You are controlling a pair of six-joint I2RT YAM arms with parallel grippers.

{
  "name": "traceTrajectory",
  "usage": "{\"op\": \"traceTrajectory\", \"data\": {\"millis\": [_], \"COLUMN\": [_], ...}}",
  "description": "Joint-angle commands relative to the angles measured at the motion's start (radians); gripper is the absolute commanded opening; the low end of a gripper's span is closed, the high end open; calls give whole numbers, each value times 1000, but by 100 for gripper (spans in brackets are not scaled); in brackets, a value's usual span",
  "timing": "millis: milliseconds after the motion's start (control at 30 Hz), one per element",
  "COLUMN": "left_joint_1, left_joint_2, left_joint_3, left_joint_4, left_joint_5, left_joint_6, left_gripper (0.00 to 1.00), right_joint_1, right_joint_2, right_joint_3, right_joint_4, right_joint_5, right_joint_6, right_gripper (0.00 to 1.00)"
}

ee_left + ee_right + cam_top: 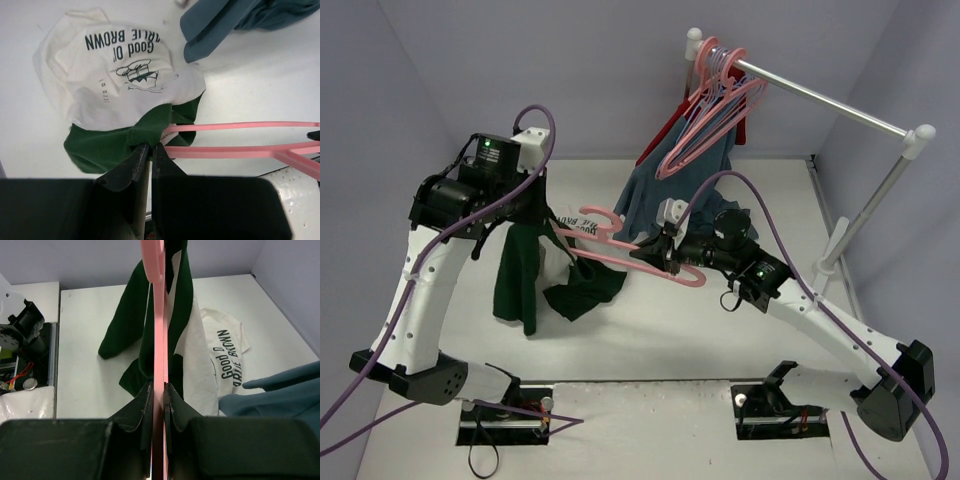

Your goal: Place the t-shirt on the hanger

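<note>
- Your left gripper point(148, 149) has its fingers pinched tight on the green neck trim of the t-shirt point(115, 85). The cream body hangs beyond the fingertips.
- Your right gripper point(158, 387) is clamped on the hanger point(156, 315). Its bar runs straight out from between the fingers into the green cloth.
- You look mid-threading. Next, feed the hanger's end deeper through the neck, with the collar held taut.

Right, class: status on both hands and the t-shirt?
Left hand shut on t-shirt green trim. Right hand shut on hanger, end at that trim. Blue-grey garment beside.
</note>
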Motion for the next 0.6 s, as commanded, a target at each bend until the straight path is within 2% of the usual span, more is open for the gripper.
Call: {"op": "traceTrajectory", "data": {"millis": [0, 233, 433, 567], "left_joint_1": [0, 60, 138, 161], "left_joint_2": [-12, -61, -152, -233], "left_joint_3": [-27, -77, -181, -306], "left_joint_4": [39, 45, 72, 136], "left_joint_5": [-36, -48, -15, 48], "left_joint_6": [3, 80, 150, 183], "left_gripper": [0, 0, 0, 0], "right_joint_1": [9, -25, -65, -59], "right_joint_2": [-51, -28, 13, 63], "right_joint_3": [10, 55, 93, 143], "right_joint_4": [202, 196, 193, 190], "right_joint_5": [-11, -89, -198, -267], "right_joint_6": [31, 13, 34, 40], "right_gripper": [0, 0, 0, 0]}}
